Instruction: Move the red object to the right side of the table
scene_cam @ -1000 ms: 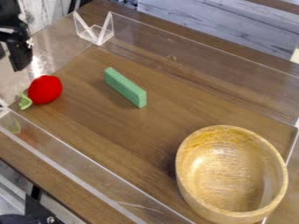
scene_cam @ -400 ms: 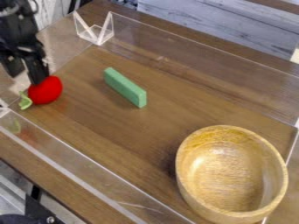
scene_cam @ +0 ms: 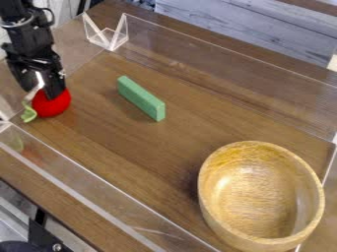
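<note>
The red object (scene_cam: pixel 50 104) is a small round toy fruit with a green leafy stub at its lower left. It lies on the brown wood-grain table (scene_cam: pixel 198 118) at the far left, close to the clear wall. My black gripper (scene_cam: pixel 42 84) hangs directly over it, open, with one finger on each side of the fruit's top. Whether the fingers touch the fruit I cannot tell.
A green rectangular block (scene_cam: pixel 141 98) lies diagonally right of the fruit. A large wooden bowl (scene_cam: pixel 261 195) fills the front right corner. Low clear acrylic walls edge the table, with a small clear angled piece (scene_cam: pixel 105 32) at the back left.
The gripper has come in from the far left edge, moving right and down, and now straddles the red fruit. The fruit, block and bowl have not moved.
</note>
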You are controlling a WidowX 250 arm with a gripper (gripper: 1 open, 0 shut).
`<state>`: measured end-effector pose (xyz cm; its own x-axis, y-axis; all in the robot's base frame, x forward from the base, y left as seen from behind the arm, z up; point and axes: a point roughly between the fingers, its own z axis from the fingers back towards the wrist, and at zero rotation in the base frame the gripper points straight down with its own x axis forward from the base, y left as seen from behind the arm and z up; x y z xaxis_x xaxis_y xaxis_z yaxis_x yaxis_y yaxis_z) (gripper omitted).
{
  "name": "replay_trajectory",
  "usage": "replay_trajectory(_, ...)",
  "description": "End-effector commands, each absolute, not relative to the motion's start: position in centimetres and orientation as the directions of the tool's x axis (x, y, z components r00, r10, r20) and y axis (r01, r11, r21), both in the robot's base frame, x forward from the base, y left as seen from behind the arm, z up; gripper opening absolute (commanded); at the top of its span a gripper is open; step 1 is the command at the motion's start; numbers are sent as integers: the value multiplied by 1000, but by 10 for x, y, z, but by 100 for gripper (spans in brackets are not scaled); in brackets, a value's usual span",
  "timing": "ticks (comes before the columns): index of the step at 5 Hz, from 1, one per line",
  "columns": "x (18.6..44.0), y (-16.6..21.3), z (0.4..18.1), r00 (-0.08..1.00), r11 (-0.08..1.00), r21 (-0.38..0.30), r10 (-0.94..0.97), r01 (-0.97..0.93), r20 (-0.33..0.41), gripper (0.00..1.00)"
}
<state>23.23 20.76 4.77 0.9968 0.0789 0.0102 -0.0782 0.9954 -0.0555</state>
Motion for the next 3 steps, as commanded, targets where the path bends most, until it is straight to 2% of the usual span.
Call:
replay_trajectory(1, 238, 216, 56, 996, 997, -17, 72, -71, 47, 100)
replay_trajectory(3, 237, 213, 42, 998, 999, -25, 44, -43, 37, 100)
